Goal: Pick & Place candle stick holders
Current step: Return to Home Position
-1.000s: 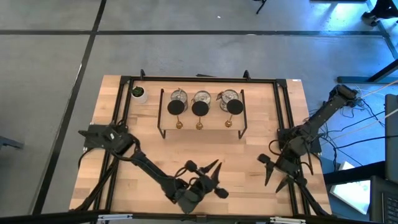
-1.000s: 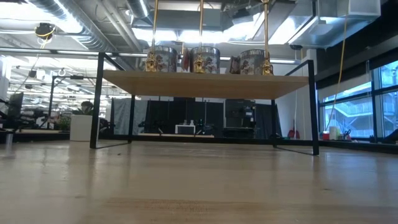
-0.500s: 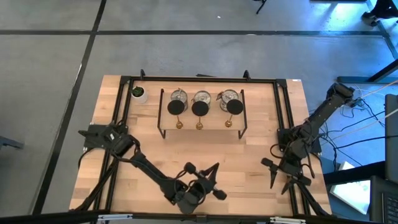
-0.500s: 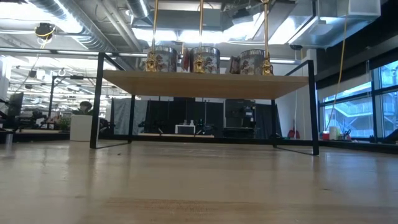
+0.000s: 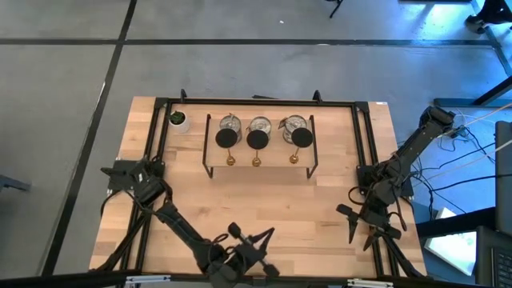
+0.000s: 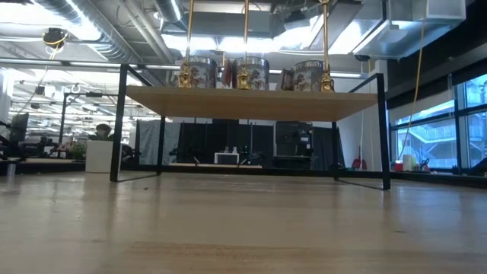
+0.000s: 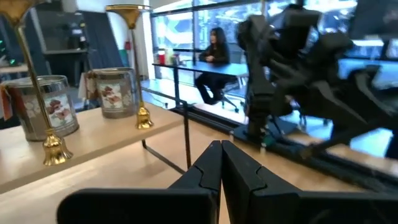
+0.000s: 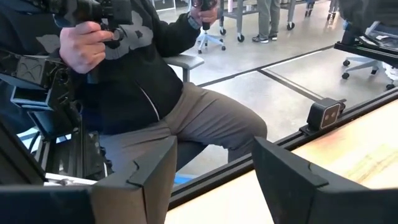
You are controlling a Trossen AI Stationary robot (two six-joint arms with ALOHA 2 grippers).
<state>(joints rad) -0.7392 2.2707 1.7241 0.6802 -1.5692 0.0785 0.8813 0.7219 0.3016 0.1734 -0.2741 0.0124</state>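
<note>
The candle stick holders [image 5: 258, 140] stand on the shelf [image 5: 210, 156] at twelve o'clock, likely top-heavy, best gripped low on the stem; left gripper [image 7: 221, 149] at six has jaws clenched empty, right gripper [image 8: 214, 148] at four released.

The table [image 5: 336, 200] was of pale wood in planks, smooth, with a soft sheen. The rack [image 6: 119, 122] was of thin black metal, matt, and its shelf board [image 6: 251, 103] was of the same pale wood. The gold candle stick holders [image 7: 143, 117] were of polished metal, bright like brass. The silvery cups [image 7: 115, 93] were glossy, each with a printed label. The white pot [image 6: 99, 156] looked smooth and matt. The left gripper [image 7: 221, 144] and the right gripper [image 8: 213, 142] were dark and matt, like plastic.
</note>
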